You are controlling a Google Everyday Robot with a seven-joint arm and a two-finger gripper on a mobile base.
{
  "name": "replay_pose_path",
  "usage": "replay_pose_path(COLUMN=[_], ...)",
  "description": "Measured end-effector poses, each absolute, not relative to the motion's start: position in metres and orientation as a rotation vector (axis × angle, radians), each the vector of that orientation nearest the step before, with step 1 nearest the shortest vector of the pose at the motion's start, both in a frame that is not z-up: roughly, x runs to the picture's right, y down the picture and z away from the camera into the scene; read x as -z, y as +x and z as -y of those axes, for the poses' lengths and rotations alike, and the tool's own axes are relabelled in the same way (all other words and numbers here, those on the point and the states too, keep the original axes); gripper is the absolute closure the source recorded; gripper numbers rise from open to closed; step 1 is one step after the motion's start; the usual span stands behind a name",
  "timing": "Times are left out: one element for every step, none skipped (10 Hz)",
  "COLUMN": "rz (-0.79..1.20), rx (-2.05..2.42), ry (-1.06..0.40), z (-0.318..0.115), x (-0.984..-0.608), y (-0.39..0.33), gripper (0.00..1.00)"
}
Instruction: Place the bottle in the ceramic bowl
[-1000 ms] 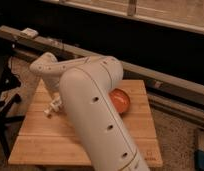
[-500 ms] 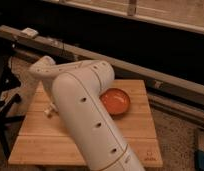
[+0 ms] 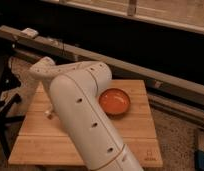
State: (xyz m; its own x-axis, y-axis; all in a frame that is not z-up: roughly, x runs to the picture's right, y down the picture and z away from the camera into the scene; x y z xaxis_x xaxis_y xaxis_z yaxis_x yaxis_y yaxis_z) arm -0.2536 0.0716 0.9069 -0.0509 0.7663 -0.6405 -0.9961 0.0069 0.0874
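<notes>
Fingers: we note them standing wide apart, but they sit behind the arm's bulk, so we cannot tell what, if anything, lies between them. The gripper is low over the left part of the table, screened from us almost entirely. One small pale piece (image 3: 47, 114) pokes out at the left edge of the arm, close to the table top; we cannot tell whether it belongs to the gripper or is the bottle. We cannot place the bottle with certainty beyond that; the part of the bowl that we see shows only its orange glaze. One arm (image 3: 85, 117), white and thick, with a line of dark round holes along its side, runs from the bottom edge of the view up and to the left, bends at a rounded elbow above the table's far left corner and turns down behind itself. One bowl (image 3: 115, 101), round and shallow, orange inside with a darker rim, sits upright on the far right part of the table, just beside the arm, whose flank covers a sliver of its left rim. One table (image 3: 140, 127), of pale wooden planks, carries both. Behind it one long dark rail (image 3: 145, 75) crosses the view on a slant, with one small pale box (image 3: 30, 33) lying on its left end. One dark stand (image 3: 5, 107) is at the far left, on a speckled floor (image 3: 180, 135). One bluish container (image 3: 202, 150) is cut off by the right edge.
</notes>
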Motion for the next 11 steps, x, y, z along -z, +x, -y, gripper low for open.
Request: replay_pose_path(rz=[-0.619, -0.62, -0.62, -0.622, -0.622, -0.623, -0.626, -0.627, -0.631, -0.637, -0.641], rx=[-1.525, -1.528, -1.531, -1.537, -1.538, -1.536, -1.533, -1.532, -1.532, -1.532, -1.53], ry=[-0.486, -0.497, -0.503, -0.515, -0.521, -0.528, -0.534, -0.544, -0.557, -0.567, -0.577], z=[-0.073, -0.074, -0.075, -0.076, -0.077, -0.08, -0.082, -0.084, -0.087, -0.089, -0.089], x=[-0.907, -0.907, -0.907, -0.909, -0.91, -0.911, -0.913, -0.914, -0.917, -0.919, -0.92], y=[-0.249, -0.244, -0.241, -0.236, -0.234, -0.234, -0.234, -0.235, -0.235, -0.234, -0.234], gripper=[0.35, 0.35, 0.35, 0.35, 0.35, 0.35, 0.35, 0.35, 0.35, 0.36, 0.42])
